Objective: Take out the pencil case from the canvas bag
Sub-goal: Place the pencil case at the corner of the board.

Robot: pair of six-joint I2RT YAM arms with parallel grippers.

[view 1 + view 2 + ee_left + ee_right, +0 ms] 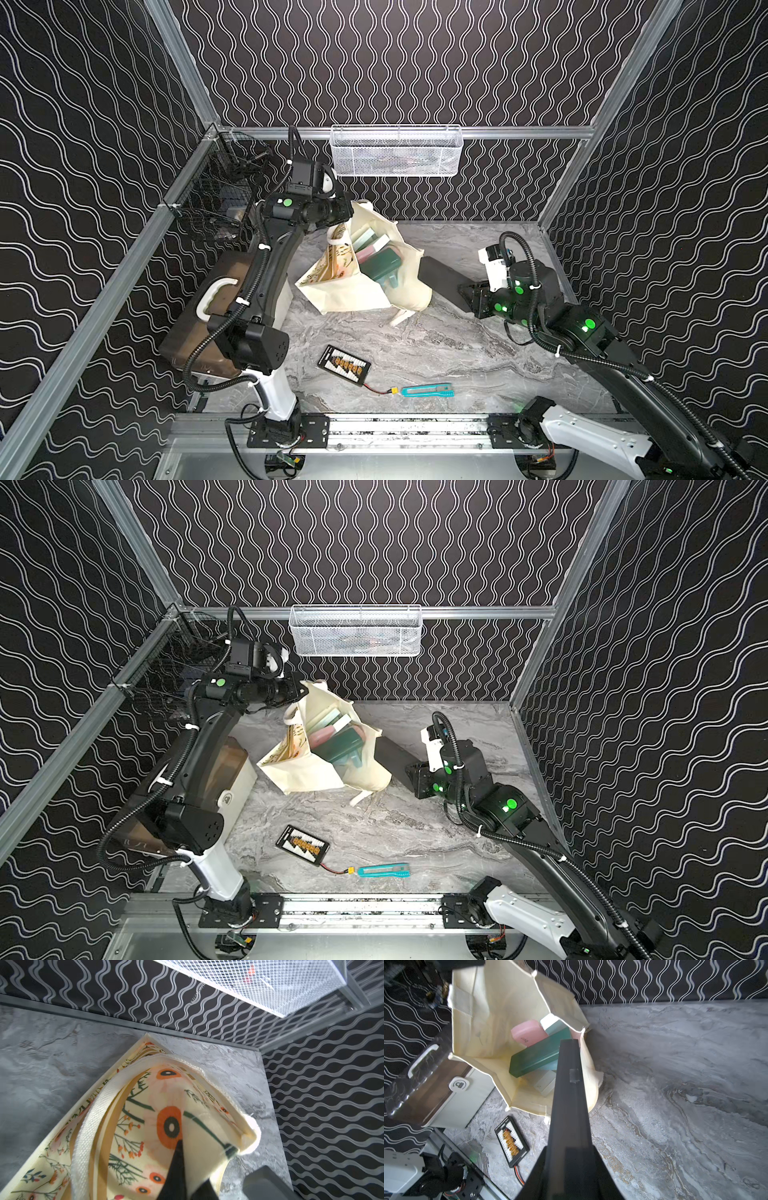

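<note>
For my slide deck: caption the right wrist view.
Right gripper holds a long black case beside the open canvas bag, with a pink box and green box inside.

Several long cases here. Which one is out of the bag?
The black case, clamped in the right gripper, beside the canvas bag. The pink case, dark green case and pale teal box lie inside the bag.

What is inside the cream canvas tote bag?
Inside the cream canvas tote bag lie a pink rounded case, a dark green long box, a pale teal box and a whitish block. The long black box in front hides part of them; the bag's bottom is covered.
</note>
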